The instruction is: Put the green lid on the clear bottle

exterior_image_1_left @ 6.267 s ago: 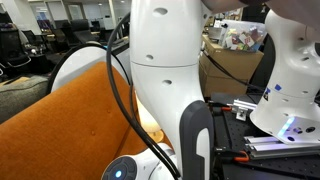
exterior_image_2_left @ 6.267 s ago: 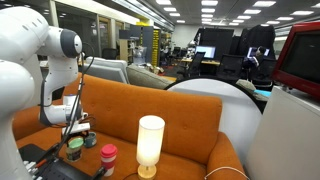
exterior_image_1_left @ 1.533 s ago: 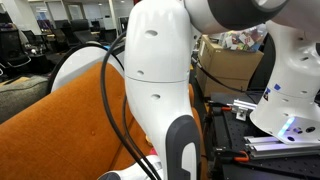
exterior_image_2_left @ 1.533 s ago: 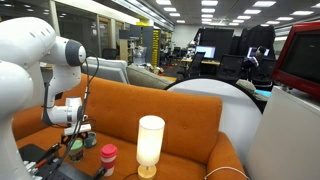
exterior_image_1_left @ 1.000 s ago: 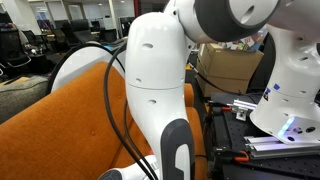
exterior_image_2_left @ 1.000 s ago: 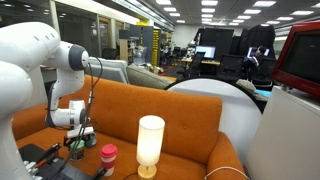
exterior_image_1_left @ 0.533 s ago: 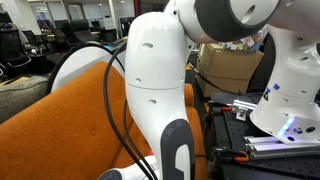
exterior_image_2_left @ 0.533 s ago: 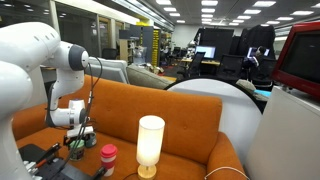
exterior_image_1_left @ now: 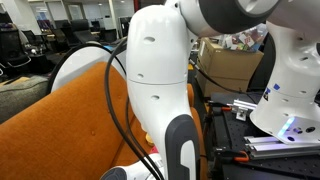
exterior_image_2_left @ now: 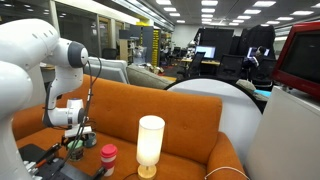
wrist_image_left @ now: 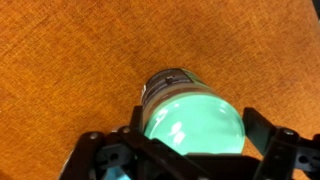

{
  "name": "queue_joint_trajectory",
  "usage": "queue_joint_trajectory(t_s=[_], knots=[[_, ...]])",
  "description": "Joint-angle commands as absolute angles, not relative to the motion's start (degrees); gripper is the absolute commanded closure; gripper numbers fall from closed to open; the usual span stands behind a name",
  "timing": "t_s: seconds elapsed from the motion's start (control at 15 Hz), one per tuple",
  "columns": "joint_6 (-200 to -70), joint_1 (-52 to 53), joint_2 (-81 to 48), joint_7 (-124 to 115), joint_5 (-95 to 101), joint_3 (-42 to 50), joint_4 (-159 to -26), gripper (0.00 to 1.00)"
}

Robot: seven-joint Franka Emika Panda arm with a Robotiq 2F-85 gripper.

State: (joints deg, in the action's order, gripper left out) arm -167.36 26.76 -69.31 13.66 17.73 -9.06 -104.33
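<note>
Lid (wrist_image_left: 192, 118) sits between the fingers (wrist_image_left: 97, 152) of my gripper (wrist_image_left: 190, 140), over the bottle (wrist_image_left: 168, 80).
My arm moved a little; fingers are wide, and I cannot tell if they hold it.

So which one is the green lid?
Find the big orange couch, then the white robot arm's pincer low over its seat. The green lid sits between the pincer's tips: round and pale mint, unlike the red-topped bottle and the tall white lamp nearby.
</note>
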Motion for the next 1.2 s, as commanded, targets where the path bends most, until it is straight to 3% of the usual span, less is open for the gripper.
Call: queue_joint_trajectory(t_s=[0.0,1.13], knots=[[-169.3,26.7,-66.7,12.6,18.5,-8.9,-108.0,0.0],[-173.2,26.9,-66.6,12.1,18.4,-6.3,-108.5,0.0]])
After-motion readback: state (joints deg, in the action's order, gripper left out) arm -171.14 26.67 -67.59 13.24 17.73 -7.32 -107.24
